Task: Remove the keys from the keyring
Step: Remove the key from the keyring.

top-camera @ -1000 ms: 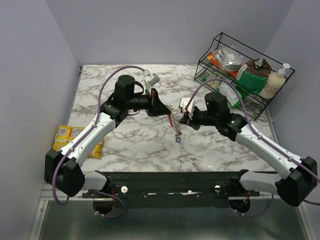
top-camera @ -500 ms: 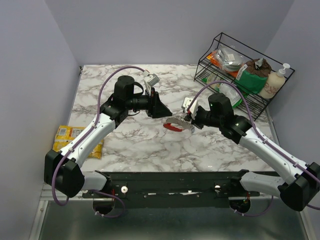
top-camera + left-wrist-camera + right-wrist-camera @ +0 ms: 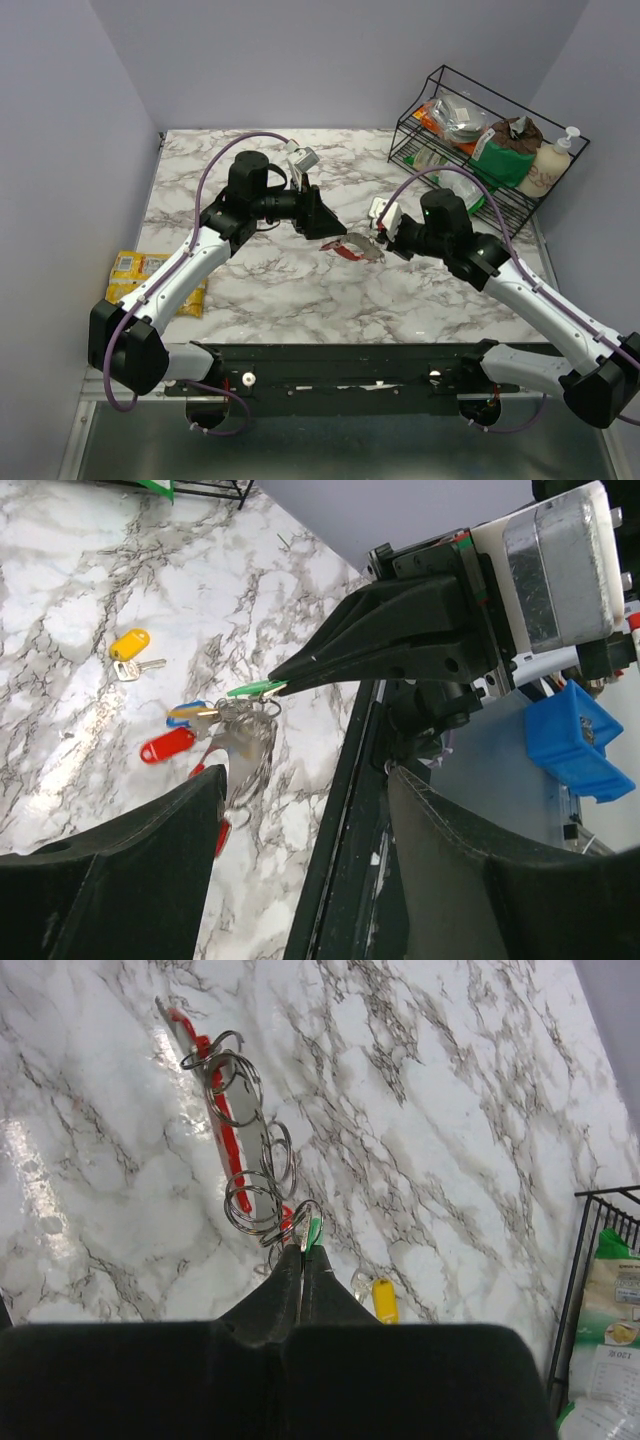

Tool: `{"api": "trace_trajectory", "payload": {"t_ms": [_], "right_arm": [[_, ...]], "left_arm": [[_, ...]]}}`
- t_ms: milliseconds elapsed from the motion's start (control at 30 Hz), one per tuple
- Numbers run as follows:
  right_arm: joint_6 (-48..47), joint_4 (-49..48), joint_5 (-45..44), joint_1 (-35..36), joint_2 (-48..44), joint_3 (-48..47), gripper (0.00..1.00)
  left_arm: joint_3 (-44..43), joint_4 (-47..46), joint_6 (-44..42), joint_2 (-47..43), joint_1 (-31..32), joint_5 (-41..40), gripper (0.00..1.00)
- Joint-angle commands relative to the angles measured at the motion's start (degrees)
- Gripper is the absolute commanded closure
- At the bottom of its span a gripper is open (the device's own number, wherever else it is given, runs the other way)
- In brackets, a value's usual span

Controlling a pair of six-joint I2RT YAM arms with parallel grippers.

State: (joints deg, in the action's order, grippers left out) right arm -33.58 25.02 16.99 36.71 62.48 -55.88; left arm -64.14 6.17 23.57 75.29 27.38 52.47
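Observation:
My right gripper (image 3: 303,1252) is shut on a green key (image 3: 314,1230) of the bunch. From it the keyring (image 3: 225,1135), a red and grey clip with several wire rings, trails down over the marble. In the left wrist view the green key (image 3: 255,688) juts from the right gripper's tip, with a blue key (image 3: 185,712), a red key (image 3: 168,745) and the keyring (image 3: 245,765) below it. A yellow key (image 3: 130,645) lies apart on the table. My left gripper (image 3: 305,780) is open, just left of the keyring (image 3: 350,250), and holds nothing.
A black wire rack (image 3: 470,150) with packets and a soap bottle (image 3: 548,165) stands at the back right. A yellow snack packet (image 3: 140,275) lies at the table's left edge. The black arm mount (image 3: 340,365) runs along the near edge.
My left gripper has opened and let go of the keyring. The bunch, which hung between both grippers, has swung down and now stays only with the right gripper, which has shifted a little right.

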Motion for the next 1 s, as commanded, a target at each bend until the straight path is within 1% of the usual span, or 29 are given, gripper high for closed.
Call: {"api": "trace_trajectory", "payload": {"t_ms": [0,67,200,233,333,467,633,833,967], "right_arm": [[-0.1,-0.8,-3.8,0.3,-1.0,-3.2,0.99],[1.0,-0.8,-4.6,0.3,-0.6,-3.9,0.99],[2.6,0.6,-5.8,0.3,1.0,-6.1,0.99],[3.3,0.9,-6.2,0.3,1.6,-7.0,0.99],[4.0,2.1,-7.8,0.3,2.5,-8.3,0.99],[5.0,4.0,-9.0,0.2,2.6,-9.1,0.99],[7.2,5.8,-9.6,0.3,2.6,-10.7,0.99],[9.1,7.9,-11.2,0.3,4.1,-13.2,0.99],[9.6,9.0,-12.1,0.3,5.1,-13.9,0.99]], "left_arm": [[-0.8,1.0,-2.4,-0.7,0.9,1.2,0.25],[-1.9,2.7,-4.1,-0.6,1.8,0.5,0.25],[-4.9,10.3,-11.7,-0.7,5.9,-3.8,0.25],[-5.6,11.5,-14.5,-0.7,6.8,-6.0,0.25],[-8.5,15.1,-17.9,0.0,9.5,-10.4,0.25],[-11.6,17.4,-19.4,1.8,11.3,-14.1,0.25],[-13.1,19.0,-21.3,4.2,14.9,-19.1,0.25],[-15.0,20.1,-22.9,6.7,18.3,-24.0,0.28],[-16.5,20.5,-23.2,7.7,19.8,-25.7,0.30]]}}
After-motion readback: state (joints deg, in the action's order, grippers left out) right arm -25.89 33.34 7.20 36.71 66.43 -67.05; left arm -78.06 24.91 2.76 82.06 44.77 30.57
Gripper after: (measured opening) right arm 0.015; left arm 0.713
